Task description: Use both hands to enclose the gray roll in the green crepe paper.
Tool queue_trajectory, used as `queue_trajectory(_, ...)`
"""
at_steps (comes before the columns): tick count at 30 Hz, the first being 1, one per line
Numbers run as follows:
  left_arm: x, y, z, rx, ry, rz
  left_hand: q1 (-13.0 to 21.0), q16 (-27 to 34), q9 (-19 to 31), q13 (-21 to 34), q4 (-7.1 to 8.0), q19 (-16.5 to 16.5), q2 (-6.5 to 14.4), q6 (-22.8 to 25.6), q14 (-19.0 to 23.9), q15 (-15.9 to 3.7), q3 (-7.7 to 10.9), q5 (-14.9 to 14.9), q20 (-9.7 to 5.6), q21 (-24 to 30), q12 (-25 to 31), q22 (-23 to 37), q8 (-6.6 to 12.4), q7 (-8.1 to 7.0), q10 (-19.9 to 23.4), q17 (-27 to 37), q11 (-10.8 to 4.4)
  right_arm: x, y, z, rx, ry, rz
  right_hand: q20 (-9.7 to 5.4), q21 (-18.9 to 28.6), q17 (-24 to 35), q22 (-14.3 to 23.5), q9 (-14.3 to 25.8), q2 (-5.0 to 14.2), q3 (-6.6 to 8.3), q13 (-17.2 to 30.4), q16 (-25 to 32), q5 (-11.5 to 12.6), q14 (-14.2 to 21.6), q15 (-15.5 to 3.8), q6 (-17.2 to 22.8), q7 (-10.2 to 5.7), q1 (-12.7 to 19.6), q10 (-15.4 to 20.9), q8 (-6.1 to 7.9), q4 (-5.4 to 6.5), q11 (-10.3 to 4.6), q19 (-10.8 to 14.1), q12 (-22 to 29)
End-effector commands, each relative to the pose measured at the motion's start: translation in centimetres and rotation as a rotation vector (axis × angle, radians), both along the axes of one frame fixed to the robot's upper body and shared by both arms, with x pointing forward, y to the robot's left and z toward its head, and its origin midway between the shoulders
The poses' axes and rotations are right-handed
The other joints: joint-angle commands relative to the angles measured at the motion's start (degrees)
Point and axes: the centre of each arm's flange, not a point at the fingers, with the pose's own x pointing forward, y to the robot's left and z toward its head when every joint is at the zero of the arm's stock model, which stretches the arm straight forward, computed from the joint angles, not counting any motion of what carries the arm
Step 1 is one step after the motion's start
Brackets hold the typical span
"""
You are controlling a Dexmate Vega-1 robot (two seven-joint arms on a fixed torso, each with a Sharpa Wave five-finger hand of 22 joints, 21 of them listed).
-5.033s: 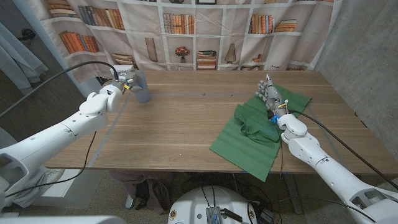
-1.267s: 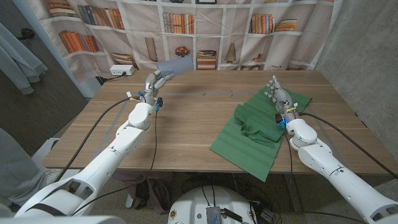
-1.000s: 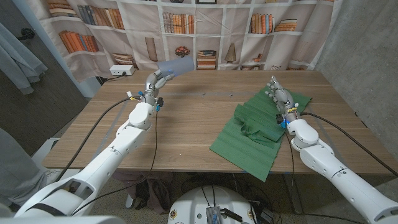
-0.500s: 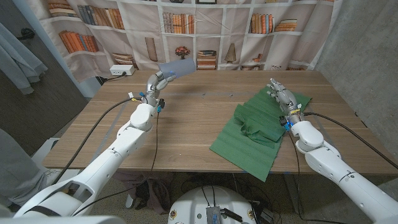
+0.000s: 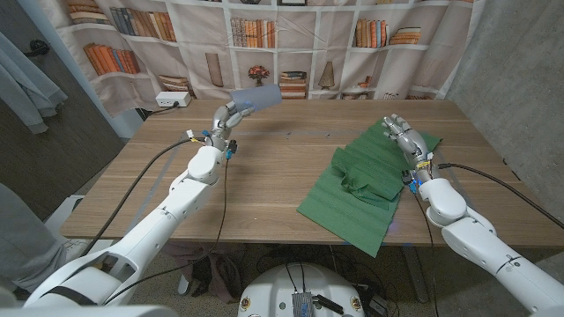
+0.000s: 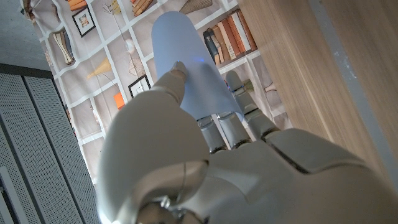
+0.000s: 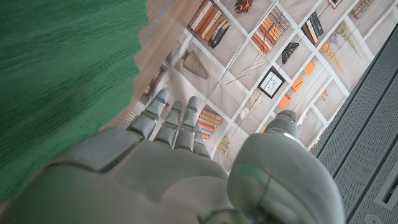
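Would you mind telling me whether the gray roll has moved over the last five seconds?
Yes. The gray roll moved right and up, toward the bookshelf backdrop.

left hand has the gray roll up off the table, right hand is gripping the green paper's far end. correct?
Not quite. The right hand grips nothing: the head view shows it open, fingers spread, above the far end of the green paper. The rest holds: the left hand has the gray roll up off the table.

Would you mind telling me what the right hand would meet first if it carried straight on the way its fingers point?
Probably nothing nearby: the right hand points over the green crepe paper toward the bookshelf-print backdrop.
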Motion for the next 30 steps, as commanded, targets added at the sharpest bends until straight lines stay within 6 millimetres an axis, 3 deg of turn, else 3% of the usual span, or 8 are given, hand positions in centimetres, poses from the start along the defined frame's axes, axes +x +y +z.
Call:
queue_trajectory(1, 0.9, -1.0, 0.4, 0.012, 0.004, -0.050, 0.4, -0.1, 0.1, 0.2, 0.29, -0.2, 0.5, -0.1, 0.4, -7.09, 0.80, 0.2, -0.73, 0.5, 0.5, 0.0, 0.31, 0.23, 0.5, 0.3, -0.24, -2.4, 0.9, -0.7, -0.095, -0.022, -0.067, -0.08, 0.4, 0.3, 0.2, 0.2, -0.26, 0.28, 0.3, 0.3, -0.1, 0.5, -3.27, 0.9, 0.08, 0.8, 0.3, 0.44, -0.27, 0.19, 0.5, 0.3)
queue_trajectory(14, 1.7, -1.7, 0.6, 0.017, 0.006, -0.109, 0.4, -0.3, 0.2, 0.5, 0.30, -0.7, 0.5, -0.3, -0.1, -7.11, 0.86, 0.3, -1.16, 1.3, 0.6, -0.4, 0.53, 0.49, 0.1, 0.5, -0.22, -4.0, 1.8, -0.7, -0.159, -0.025, -0.118, -0.18, 0.7, 0.6, 0.3, 0.5, 0.07, 0.66, 0.7, 0.3, 0.0, 2.2, -3.69, 5.2, -1.65, 1.4, 2.4, 1.90, 0.02, -0.43, 2.3, 1.2)
queue_trajectory(16, 1.9, -1.9, 0.7, 0.026, 0.005, -0.122, 0.5, -0.1, 0.0, 0.4, 0.19, -0.2, 0.5, 0.2, 0.2, -7.15, 0.83, 0.2, -1.42, 1.7, 0.8, -0.5, 0.65, 0.53, 0.4, 0.7, -0.16, -4.2, 2.0, -0.8, -0.172, -0.025, -0.117, 0.43, 1.1, 0.8, 0.5, 0.7, 0.40, 0.75, 0.9, 0.7, 0.0, 3.3, -3.79, 5.6, -3.07, 1.2, 2.3, 2.02, 0.28, -0.53, 3.4, 1.3)
queue_trajectory(18, 2.0, -2.2, 0.8, 0.036, 0.007, -0.135, 0.5, 0.0, -0.1, 0.4, 0.14, 0.2, 0.4, 0.2, 0.4, -7.11, 0.81, 0.2, -1.49, 2.0, 0.9, -0.6, 0.59, 0.53, 0.6, 0.8, -0.19, -4.3, 2.2, -0.7, -0.209, -0.012, -0.118, 1.06, 1.2, 1.3, 0.7, 1.0, 0.51, 0.79, 1.3, 0.9, 0.0, 4.2, -4.33, 6.0, -5.21, 1.2, 3.9, 2.18, 0.44, -3.07, 3.8, 2.1)
queue_trajectory(22, 2.4, -2.6, 0.9, 0.053, 0.013, -0.147, 0.5, -0.1, 0.2, 0.6, 0.12, 0.1, 0.4, -0.8, 0.3, -7.08, 0.81, 0.2, -1.34, 2.2, 0.9, -0.7, 0.47, 0.64, 0.2, 0.9, -0.21, -4.7, 2.6, -0.8, -0.255, -0.001, -0.116, 1.81, 0.7, 1.6, 0.8, 1.2, 0.43, 0.73, 1.6, 0.3, 0.0, 2.9, -3.66, 6.3, -5.82, 1.0, 4.7, 2.35, 0.55, -2.88, 2.6, 2.6)
queue_trajectory(27, 2.9, -3.1, 1.1, 0.058, 0.017, -0.157, 0.6, -0.2, 0.8, 0.9, 0.18, -0.4, 0.6, -1.2, -0.1, -7.08, 0.83, 0.2, -1.29, 2.5, 0.9, -0.9, 0.72, 0.65, -0.2, 1.1, -0.20, -5.0, 2.8, -1.1, -0.255, -0.006, -0.123, 1.30, 0.3, 1.8, 0.8, 1.7, 0.43, 0.80, 2.3, -0.1, 0.0, 2.1, -3.49, 7.4, -6.00, 1.2, 6.9, 2.97, 0.52, -2.35, 1.7, 4.0)
queue_trajectory(30, 3.1, -3.4, 1.3, 0.066, 0.019, -0.163, 0.6, -0.2, 1.0, 0.9, 0.18, -0.5, 0.6, -1.3, -0.1, -7.08, 0.81, 0.2, -1.37, 2.6, 0.9, -0.9, 0.79, 0.52, -0.3, 1.2, -0.20, -5.2, 3.0, -1.3, -0.255, -0.015, -0.124, 1.27, 0.2, 1.9, 0.8, 2.0, 0.37, 0.84, 2.7, -0.2, 0.0, 2.1, -3.47, 8.9, -6.39, 1.4, 7.9, 3.70, 0.44, -2.83, 1.6, 4.7)
